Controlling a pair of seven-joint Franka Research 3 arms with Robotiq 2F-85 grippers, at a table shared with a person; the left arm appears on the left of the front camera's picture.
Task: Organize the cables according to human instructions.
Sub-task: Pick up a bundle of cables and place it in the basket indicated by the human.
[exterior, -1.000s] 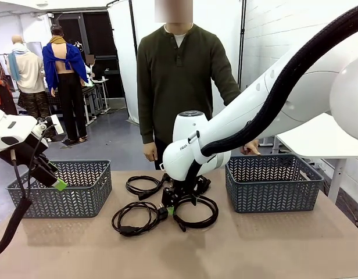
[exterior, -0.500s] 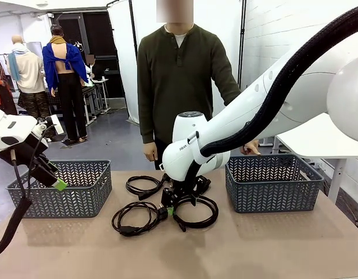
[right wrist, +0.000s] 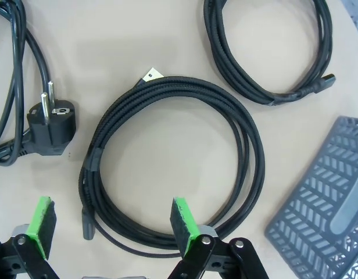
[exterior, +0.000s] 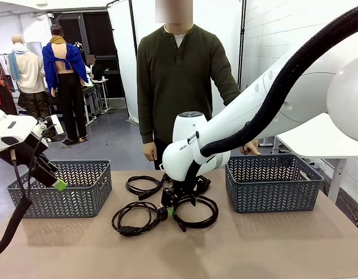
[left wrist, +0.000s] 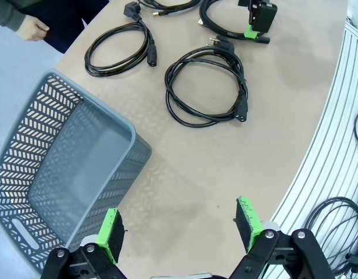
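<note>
Four coiled black cables lie mid-table in the front view: one at the back [exterior: 143, 187], one in front [exterior: 135, 218], one to the right [exterior: 197, 213], one partly hidden behind my right gripper. My right gripper [exterior: 179, 202] hovers low over that right coil. In the right wrist view it [right wrist: 112, 224] is open, pads straddling the near arc of a braided coil [right wrist: 237, 122]; a plug [right wrist: 50, 125] lies left and another coil [right wrist: 266, 58] farther off. My left gripper [exterior: 56, 181] hangs by the left basket; in the left wrist view it [left wrist: 179, 229] is open over bare table, with four coils [left wrist: 205, 87] [left wrist: 118, 49] beyond.
Two grey lattice baskets stand on the table, one at the left [exterior: 80, 200] and one at the right [exterior: 275, 195]. A person stands at the far edge with one hand [exterior: 149, 152] hanging near the table and the other [exterior: 251, 148] behind the right basket.
</note>
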